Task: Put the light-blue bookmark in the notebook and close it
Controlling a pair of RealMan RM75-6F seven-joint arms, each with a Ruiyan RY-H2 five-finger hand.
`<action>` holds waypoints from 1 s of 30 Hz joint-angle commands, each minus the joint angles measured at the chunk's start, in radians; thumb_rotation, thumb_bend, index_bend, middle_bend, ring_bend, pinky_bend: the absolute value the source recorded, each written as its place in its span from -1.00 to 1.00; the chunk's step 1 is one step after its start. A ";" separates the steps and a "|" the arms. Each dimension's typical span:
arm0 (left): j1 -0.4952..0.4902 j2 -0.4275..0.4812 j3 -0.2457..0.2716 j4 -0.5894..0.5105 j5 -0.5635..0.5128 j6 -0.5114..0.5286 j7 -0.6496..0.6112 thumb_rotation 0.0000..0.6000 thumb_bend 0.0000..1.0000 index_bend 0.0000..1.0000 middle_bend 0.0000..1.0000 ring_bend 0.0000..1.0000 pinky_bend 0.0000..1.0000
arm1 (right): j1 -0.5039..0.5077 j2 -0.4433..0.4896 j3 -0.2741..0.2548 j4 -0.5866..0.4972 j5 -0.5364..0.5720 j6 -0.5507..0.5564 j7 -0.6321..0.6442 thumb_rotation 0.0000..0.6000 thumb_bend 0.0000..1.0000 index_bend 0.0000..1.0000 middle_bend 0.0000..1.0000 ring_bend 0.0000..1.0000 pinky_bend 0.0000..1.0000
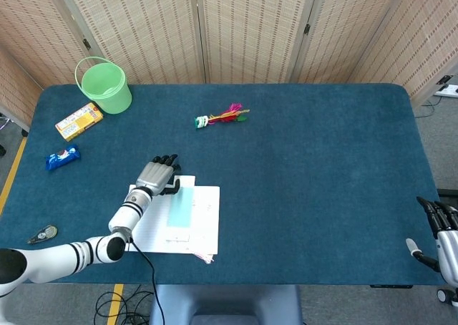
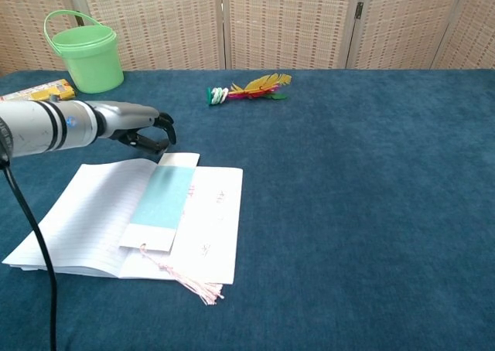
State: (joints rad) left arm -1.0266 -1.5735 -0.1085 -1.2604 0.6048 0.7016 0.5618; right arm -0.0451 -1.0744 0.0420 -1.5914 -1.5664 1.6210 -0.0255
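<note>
The notebook point(image 1: 204, 217) point(image 2: 85, 212) lies open on the blue table near its front left. The light-blue bookmark point(image 1: 181, 207) point(image 2: 164, 197) lies flat along the fold, its tassel point(image 2: 189, 281) trailing off the near edge. My left hand point(image 1: 157, 175) point(image 2: 143, 128) hovers just beyond the notebook's far edge, fingers loosely curled and holding nothing, thumb tip at the bookmark's far left corner. My right hand point(image 1: 442, 232) shows only at the table's front right corner, fingers apart and empty; the chest view does not show it.
A green bucket point(image 1: 105, 86) point(image 2: 83, 49) stands at the back left beside a yellow box point(image 1: 79, 120) point(image 2: 32, 96) and a blue packet point(image 1: 62, 157). A feathered shuttlecock toy point(image 1: 222, 116) point(image 2: 247, 88) lies mid-back. A small dark object point(image 1: 43, 233) rests at the left front.
</note>
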 commanded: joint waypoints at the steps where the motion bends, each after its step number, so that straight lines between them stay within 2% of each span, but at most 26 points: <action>1: -0.011 -0.016 0.008 0.022 -0.026 -0.009 0.006 -0.31 0.24 -0.55 -1.00 -1.00 -0.75 | 0.000 0.000 0.001 0.000 0.001 -0.001 0.000 1.00 -0.62 -0.73 -0.59 -0.69 -0.52; 30: 0.011 0.020 0.055 -0.065 0.071 0.024 -0.042 -0.31 0.24 -0.44 -1.00 -1.00 -0.75 | -0.001 -0.004 -0.001 0.006 -0.004 0.001 0.004 1.00 -0.62 -0.73 -0.59 -0.69 -0.52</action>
State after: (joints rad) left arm -1.0166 -1.5552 -0.0554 -1.3230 0.6733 0.7266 0.5220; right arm -0.0460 -1.0784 0.0414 -1.5859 -1.5702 1.6217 -0.0212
